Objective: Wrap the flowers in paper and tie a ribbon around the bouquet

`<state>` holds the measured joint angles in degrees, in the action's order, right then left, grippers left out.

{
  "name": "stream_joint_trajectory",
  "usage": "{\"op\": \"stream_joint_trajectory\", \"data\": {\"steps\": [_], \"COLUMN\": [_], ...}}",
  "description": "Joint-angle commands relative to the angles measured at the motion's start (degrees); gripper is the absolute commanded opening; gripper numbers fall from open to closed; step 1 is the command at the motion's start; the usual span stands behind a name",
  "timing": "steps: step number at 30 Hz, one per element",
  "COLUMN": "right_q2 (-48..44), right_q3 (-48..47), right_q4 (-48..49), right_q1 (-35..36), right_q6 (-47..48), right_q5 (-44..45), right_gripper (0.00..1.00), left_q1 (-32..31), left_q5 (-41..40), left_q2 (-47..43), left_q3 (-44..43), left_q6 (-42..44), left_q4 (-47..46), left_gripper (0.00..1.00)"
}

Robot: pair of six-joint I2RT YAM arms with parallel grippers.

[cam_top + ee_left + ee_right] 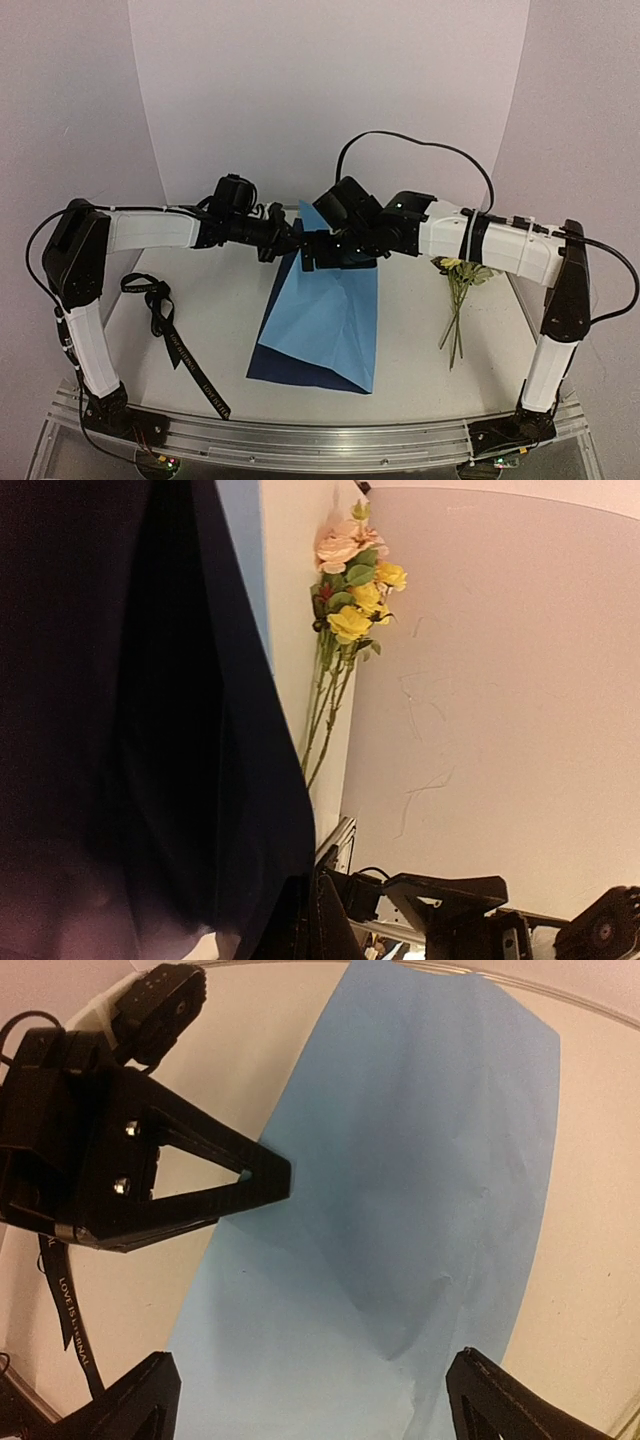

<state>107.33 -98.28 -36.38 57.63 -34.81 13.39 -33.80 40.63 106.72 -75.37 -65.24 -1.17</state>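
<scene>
The paper (322, 320) lies in the middle of the table, light blue face up, its far edge lifted. My left gripper (297, 240) is shut on that raised edge; in the left wrist view the navy face of the paper (150, 730) hangs from the closed left gripper (314, 885). In the right wrist view the left gripper (283, 1173) pinches the paper (400, 1160) at its side. My right gripper (315, 1358) stands open just above the blue sheet, holding nothing. The flowers (458, 290) lie at the right; the left wrist view also shows the flowers (352, 590). The ribbon (165, 325) lies at the left.
The ribbon (70, 1320) runs along the table left of the sheet. A metal rail (320, 435) borders the near edge, with both arm bases on it. White walls close in the back and sides.
</scene>
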Motion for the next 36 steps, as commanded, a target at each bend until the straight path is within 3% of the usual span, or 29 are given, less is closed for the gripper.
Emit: {"op": "stream_joint_trajectory", "data": {"steps": [1,8,22,32,36], "right_q2": [0.3,3.1,6.9,8.0,8.0], "right_q3": [-6.9,-12.1,-16.6,-15.9,-16.6], "right_q4": [-5.7,-10.2,-14.5,-14.9,-14.8], "right_q1": [1.7,2.8,3.3,2.8,2.6], "right_q6": [2.7,2.7,2.6,4.5,4.0], "right_q5": [6.8,12.6,12.4,15.4,15.5], "right_gripper": [0.96,0.98,0.96,0.98,0.94], "left_q1": [-1.6,-3.3,-6.4,-6.6,-6.6], "left_q5": [-1.7,-4.0,-7.3,-3.8,-3.3], "left_q2": [-0.2,-0.8,0.0,-1.9,-2.8], "left_q3": [-8.8,-10.1,-14.5,-12.7,-12.5], "left_q6": [-3.0,-5.7,-5.0,-5.8,-5.6], "left_q4": [2.5,4.7,9.7,8.6,9.1], "left_gripper": [0.00,0.00,0.00,0.00,0.00]}}
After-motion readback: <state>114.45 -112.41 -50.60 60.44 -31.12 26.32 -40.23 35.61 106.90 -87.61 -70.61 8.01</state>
